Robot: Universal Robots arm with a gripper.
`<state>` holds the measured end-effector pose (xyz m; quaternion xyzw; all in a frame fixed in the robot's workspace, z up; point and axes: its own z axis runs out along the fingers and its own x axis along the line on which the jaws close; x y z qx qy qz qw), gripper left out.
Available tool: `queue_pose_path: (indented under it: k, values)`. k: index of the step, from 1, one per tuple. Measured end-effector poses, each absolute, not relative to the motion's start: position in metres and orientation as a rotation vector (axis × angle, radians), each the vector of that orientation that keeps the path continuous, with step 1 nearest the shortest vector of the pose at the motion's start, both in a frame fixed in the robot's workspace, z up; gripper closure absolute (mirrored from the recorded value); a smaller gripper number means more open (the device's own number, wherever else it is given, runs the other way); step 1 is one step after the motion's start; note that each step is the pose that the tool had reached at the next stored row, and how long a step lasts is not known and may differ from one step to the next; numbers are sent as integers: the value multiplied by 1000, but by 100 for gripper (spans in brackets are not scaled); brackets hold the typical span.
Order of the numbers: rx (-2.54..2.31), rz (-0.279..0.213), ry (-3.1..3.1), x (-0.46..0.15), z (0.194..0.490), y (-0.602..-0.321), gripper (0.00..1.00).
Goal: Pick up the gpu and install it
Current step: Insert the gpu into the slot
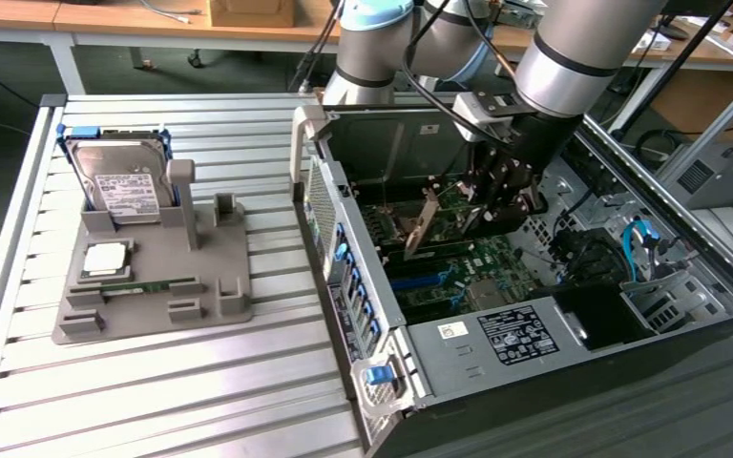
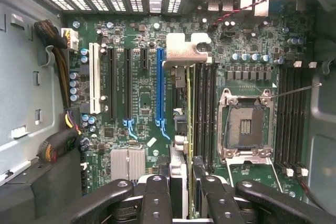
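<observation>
The gpu (image 2: 189,129) appears edge-on in the wrist view as a thin card with a silver end bracket (image 2: 185,52) at its far end. My gripper (image 2: 184,205) is shut on it, with a black finger (image 2: 156,199) on each side. The card hangs over the green motherboard (image 2: 139,95), just beside the long blue slot (image 2: 160,87), and I cannot tell if it touches the board. In the exterior view the gripper (image 1: 471,212) reaches down into the open computer case (image 1: 469,353), with the gpu (image 1: 420,221) tilted below it.
A grey holder (image 1: 150,277) on the slatted table carries a silver hard drive (image 1: 118,186), a square chip (image 1: 106,258) and a green memory stick (image 1: 137,286). Inside the case are the processor socket (image 2: 245,127), black slots (image 2: 127,85), a white slot (image 2: 95,80) and cable bundles (image 2: 55,59).
</observation>
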<state>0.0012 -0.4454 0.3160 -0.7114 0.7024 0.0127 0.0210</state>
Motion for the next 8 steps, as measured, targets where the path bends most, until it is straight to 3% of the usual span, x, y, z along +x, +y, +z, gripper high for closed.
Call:
queue_pose_path:
  k: [8]
  values:
    - [-2206, 39, 2178, 0, 316, -452, 73]
